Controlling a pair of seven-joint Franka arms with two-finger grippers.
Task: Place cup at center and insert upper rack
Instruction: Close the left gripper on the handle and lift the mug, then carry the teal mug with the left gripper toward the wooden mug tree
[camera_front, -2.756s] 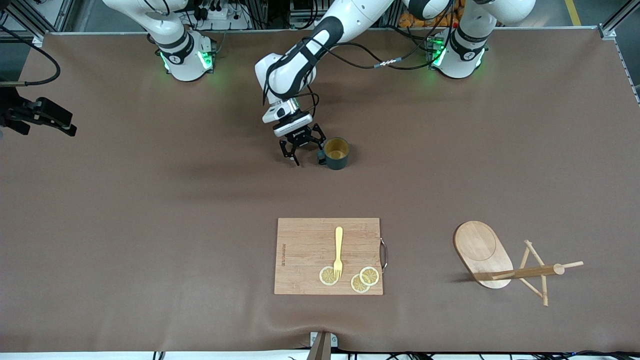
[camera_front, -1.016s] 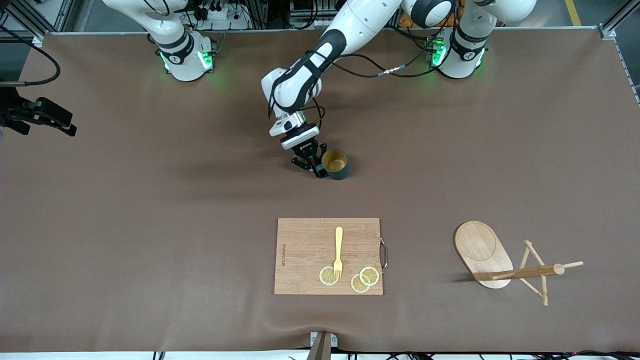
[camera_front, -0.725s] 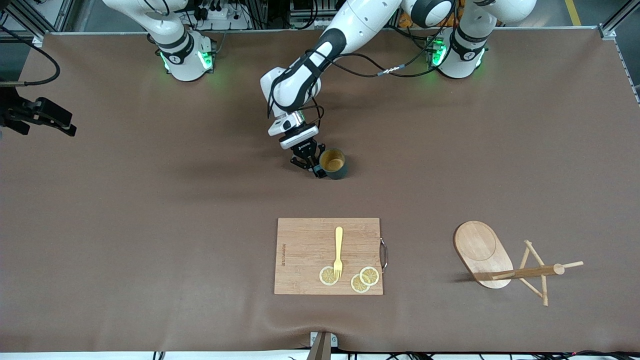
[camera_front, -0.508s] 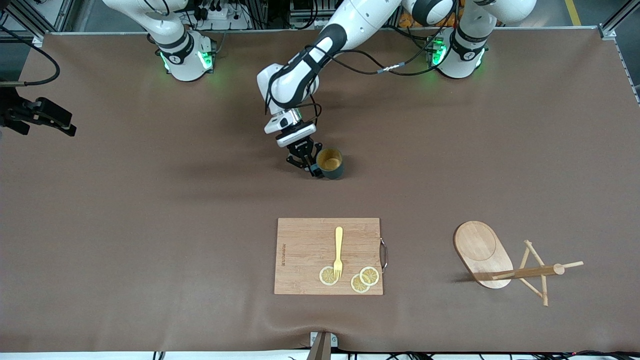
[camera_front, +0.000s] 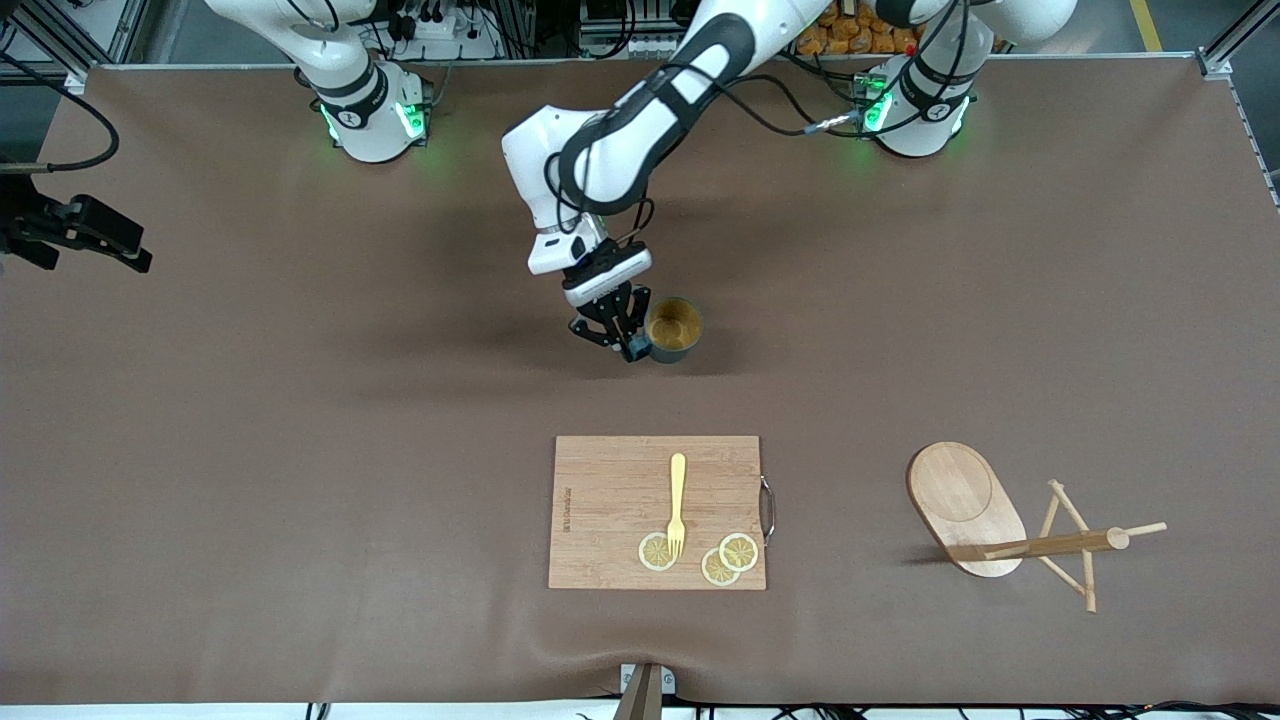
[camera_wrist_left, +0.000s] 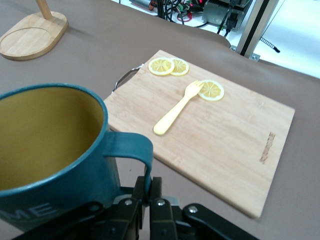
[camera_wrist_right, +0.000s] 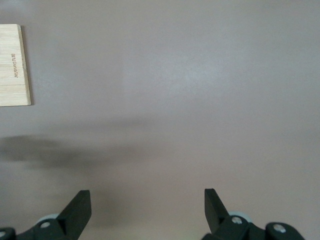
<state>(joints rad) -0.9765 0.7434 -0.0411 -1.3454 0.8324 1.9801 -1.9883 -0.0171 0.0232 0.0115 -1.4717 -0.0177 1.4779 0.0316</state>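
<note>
The dark teal cup (camera_front: 673, 330) with a tan inside is upright between the arms' bases and the cutting board. My left gripper (camera_front: 628, 343) is shut on its small handle (camera_wrist_left: 131, 148), with the pads pinching the handle's thin loop in the left wrist view (camera_wrist_left: 149, 182). I cannot tell whether the cup's bottom touches the table. The upper rack (camera_front: 1000, 530), a wooden mug tree, stands upright toward the left arm's end, and its oval base shows in the left wrist view (camera_wrist_left: 32, 37). My right gripper (camera_wrist_right: 147, 197) is open and empty over bare table at the right arm's end.
A rectangular wooden cutting board (camera_front: 610, 510) lies nearer to the front camera than the cup. It holds a yellow fork (camera_front: 677, 500) and three lemon slices (camera_front: 725, 558). Its metal handle (camera_front: 767, 508) faces the rack. A corner of the board shows in the right wrist view (camera_wrist_right: 12, 65).
The left gripper, open beside the cup 2.8 s ago, has shut on its handle. The cup has shifted slightly nearer the front camera, and the left wrist has turned. The right arm waits unmoved.
</note>
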